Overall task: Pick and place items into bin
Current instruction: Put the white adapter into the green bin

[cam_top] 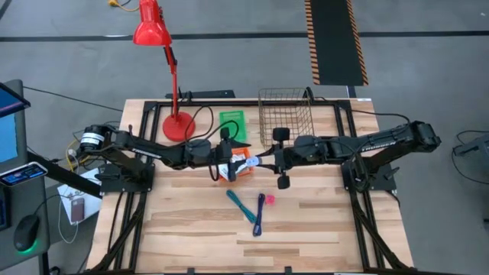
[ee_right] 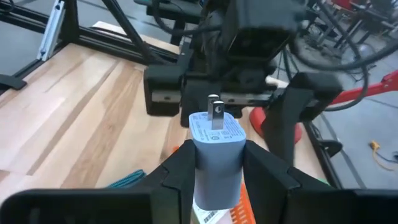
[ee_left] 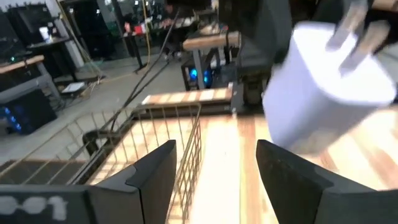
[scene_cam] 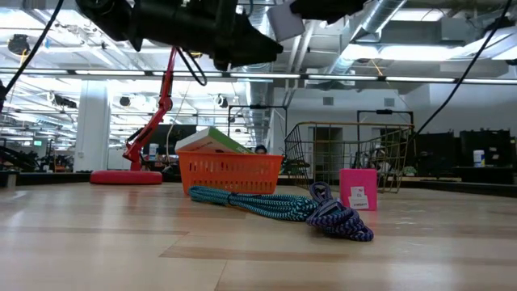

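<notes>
Our right gripper [ee_right: 214, 168] has its jaws closed on a pale blue-white plug-in charger block with two metal prongs [ee_right: 216, 146]. The block's long axis runs along the fingers, prongs pointing away from the wrist toward our left arm. In the high view this gripper [cam_top: 258, 162] hangs above the small orange plastic basket [cam_top: 229, 173] at mid-table, with the charger block just over it.

Our left gripper [ee_left: 214, 177] faces it from the other side, jaws spread apart and empty, the charger block [ee_left: 323, 84] just beyond its fingertips.

The orange basket [scene_cam: 230, 173] holds a green-edged flat packet [scene_cam: 212, 141] lying tilted. In front of it lie a teal braided cord [scene_cam: 254, 202] and a blue-purple braided cord [scene_cam: 339, 220], touching, with a small pink block [scene_cam: 358, 189] standing upright just behind them. A wire mesh basket [cam_top: 285, 114] sits at the far edge.
</notes>
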Controlling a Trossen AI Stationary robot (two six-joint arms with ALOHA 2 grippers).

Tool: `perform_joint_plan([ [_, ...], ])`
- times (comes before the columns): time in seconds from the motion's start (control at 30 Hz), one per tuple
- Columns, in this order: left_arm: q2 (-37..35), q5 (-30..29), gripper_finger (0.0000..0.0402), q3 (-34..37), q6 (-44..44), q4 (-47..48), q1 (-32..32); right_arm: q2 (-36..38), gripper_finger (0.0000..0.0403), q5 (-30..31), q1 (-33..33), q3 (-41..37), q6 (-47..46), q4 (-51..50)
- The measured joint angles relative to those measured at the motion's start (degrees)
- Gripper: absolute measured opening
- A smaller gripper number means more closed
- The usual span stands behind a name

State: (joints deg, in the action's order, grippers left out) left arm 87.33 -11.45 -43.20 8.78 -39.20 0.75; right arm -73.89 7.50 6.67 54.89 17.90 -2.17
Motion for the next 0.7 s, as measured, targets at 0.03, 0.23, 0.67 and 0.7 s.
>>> perform_joint_plan([
  [0.03, 0.0, -0.2, 0.0212, 0.0, 0.0, 0.7, 0.0, 0.0, 0.0103, 0.4, 0.1, 0.0, 0.2, 0.1],
  [0.23, 0.0, 3.4, 0.0212, 0.0, -0.4, 1.4, 0.5, 0.1, 0.0103, 0.6, -0.6, 0.0, 0.6, 0.4],
  [0.67, 0.0, 2.8, 0.0212, 0.1, 1.1, -5.3, 3.4, 0.1, 0.0103, -0.2, -1.9, 0.0, 0.6, 1.2],
  [0.7, 0.0, 2.8, 0.0212, 0.1, 1.1, -5.5, 3.3, 0.1, 0.0103, -0.1, -1.8, 0.0, 0.6, 1.3],
])
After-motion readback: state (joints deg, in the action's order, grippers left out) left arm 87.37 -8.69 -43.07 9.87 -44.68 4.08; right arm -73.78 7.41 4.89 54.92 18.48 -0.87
